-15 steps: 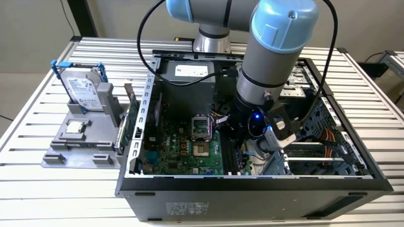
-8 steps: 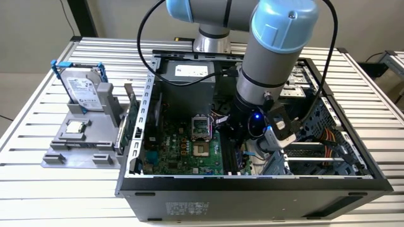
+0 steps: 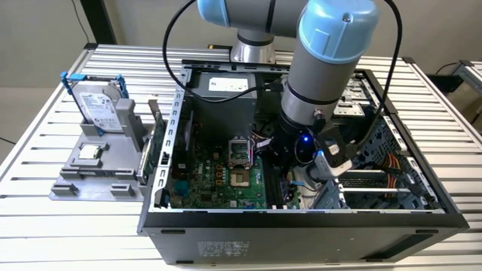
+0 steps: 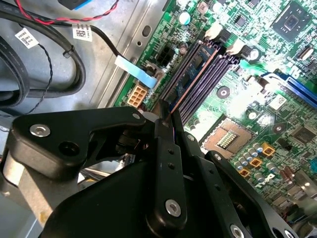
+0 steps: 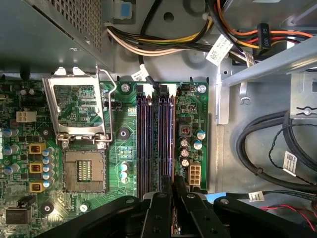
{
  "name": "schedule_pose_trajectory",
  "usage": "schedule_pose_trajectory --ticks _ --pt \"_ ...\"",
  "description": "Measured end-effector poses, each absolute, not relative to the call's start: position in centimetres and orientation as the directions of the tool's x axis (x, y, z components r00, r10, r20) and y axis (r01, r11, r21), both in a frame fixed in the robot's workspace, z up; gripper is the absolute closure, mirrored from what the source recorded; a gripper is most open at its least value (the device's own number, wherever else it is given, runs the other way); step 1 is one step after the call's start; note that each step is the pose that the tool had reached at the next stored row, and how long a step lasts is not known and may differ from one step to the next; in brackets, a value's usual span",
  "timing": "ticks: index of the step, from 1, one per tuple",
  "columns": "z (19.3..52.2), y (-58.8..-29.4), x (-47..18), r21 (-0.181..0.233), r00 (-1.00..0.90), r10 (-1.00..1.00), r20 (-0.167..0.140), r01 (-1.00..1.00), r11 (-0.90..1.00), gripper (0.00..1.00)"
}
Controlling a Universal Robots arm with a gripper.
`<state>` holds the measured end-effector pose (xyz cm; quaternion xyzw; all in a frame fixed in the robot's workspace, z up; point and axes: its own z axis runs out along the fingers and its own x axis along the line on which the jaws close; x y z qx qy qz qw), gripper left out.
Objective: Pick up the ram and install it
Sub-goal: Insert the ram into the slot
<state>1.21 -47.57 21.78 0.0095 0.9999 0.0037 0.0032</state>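
Black plastic at the wrist: noted gripper (image 4: pixel 167 117) low inside the open computer case (image 3: pixel 301 212), reached down by 1 grey-and-blue arm (image 3: pixel 324 73).

Logged the 2 fingers (image 4: pixel 163 148) as pressed together, clamped on 1 end of the ram (image 4: pixel 190 72). Checked in both wrist views; same closure at the gripper (image 5: pixel 174 182).

Located the ram in the second wrist view: on edge, blue-green face with dark chips showing, a thin copper-coloured line along its side. Runs lengthwise away from the fingertips, in line with the 4 memory slots (image 5: pixel 154 139). Placed over the slot at the motherboard (image 5: pixel 29 208) edge nearest the bare metal case floor, just beside a small white connector (image 5: pixel 193 174). Cannot tell whether seated in that slot or just above it.

Found the processor socket (image 5: pixel 84 171) near the slots on the side away from that board edge, its metal frame (image 5: pixel 79 111) swung open.

Recorded the case as lying on its side on the slatted metal table (image 3: pixel 75 237), toward the table's edge at the exterior view's right. Noted a grey holder tray (image 3: pixel 68 189) well apart from the gripper, near the opposite table edge, with an upright hard drive (image 3: pixel 99 107) and a small square silver chip (image 3: pixel 90 151) on it.
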Motion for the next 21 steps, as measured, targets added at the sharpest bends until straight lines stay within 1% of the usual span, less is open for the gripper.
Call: schedule_pose_trajectory --ticks 11,12,17,21 --pt "21.35 -47.55 1.21 0.010 -1.000 0.019 -0.006 0.019 1.000 1.00" --pt "21.34 -47.55 1.21 0.010 -1.000 0.019 -0.006 0.019 1.000 0.00" --pt "21.38 -47.57 1.21 0.009 -1.000 0.019 -0.006 0.019 1.000 0.00" --pt "22.10 -47.57 1.21 0.012 -1.000 0.019 -0.006 0.019 1.000 0.00"
